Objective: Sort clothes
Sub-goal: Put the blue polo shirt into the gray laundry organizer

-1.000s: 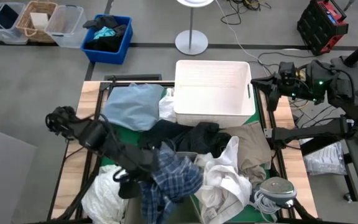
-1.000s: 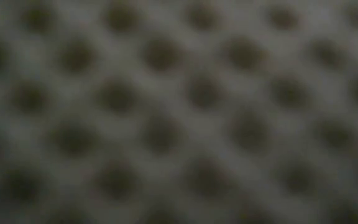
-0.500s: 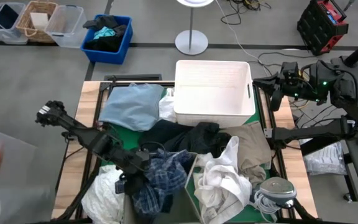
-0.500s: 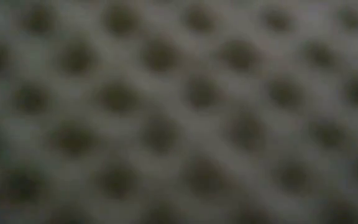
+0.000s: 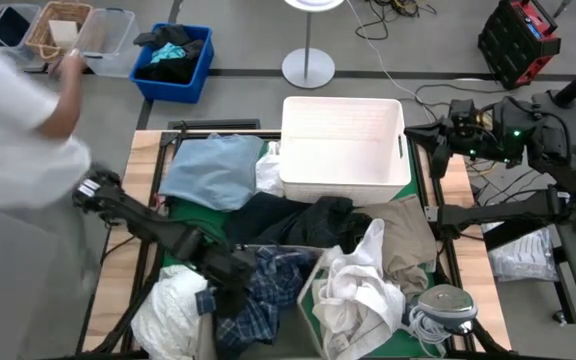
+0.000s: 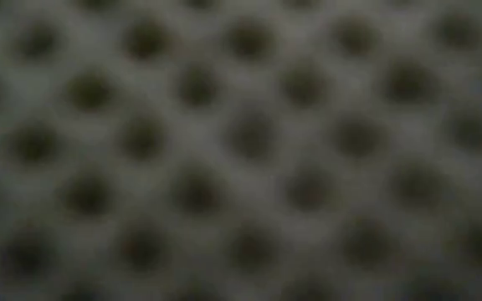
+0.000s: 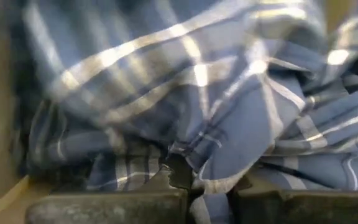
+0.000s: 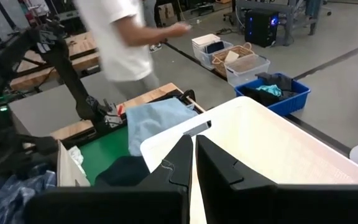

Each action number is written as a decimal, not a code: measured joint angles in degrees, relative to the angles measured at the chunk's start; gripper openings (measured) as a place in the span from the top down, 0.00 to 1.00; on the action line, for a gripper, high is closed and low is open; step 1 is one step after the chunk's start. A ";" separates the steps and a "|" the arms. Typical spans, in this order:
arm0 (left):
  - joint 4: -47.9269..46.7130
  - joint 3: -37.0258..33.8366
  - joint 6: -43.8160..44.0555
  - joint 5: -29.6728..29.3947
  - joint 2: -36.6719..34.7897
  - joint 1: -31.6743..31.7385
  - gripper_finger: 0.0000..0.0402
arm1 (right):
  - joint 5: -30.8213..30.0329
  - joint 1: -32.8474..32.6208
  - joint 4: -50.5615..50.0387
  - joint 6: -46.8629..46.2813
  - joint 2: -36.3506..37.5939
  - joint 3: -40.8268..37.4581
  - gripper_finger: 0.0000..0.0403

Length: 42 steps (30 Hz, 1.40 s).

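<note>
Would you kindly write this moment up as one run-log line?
left gripper: shut on blue plaid shirt, near table edge | right gripper: shut, empty, beside white bin | person: at table's left

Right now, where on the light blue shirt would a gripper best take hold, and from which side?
Probably the raised folds near the middle of the light blue shirt, coming straight down from above. It lies spread and mostly uncovered beside the white bin, so a top pinch looks unobstructed. The left gripper is busy, shut on the blue plaid shirt; the right gripper waits at the bin.
</note>
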State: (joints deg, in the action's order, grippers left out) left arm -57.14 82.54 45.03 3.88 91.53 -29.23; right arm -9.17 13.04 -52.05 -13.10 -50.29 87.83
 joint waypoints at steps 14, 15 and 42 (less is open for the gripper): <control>-9.44 13.33 -9.55 -1.14 11.79 0.26 0.78 | 0.02 0.00 -0.02 0.07 -2.83 0.00 0.97; -9.43 13.33 -9.30 -1.41 11.53 0.26 0.73 | 0.00 0.00 -0.02 0.13 -3.11 0.00 0.97; -7.46 13.33 0.75 -6.25 -4.34 0.26 0.24 | 0.65 -8.71 8.11 -1.89 -8.66 0.00 0.97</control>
State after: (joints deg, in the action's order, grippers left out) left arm -64.60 95.88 45.78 -2.38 87.19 -28.97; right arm -8.52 4.32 -43.94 -14.99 -58.95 87.83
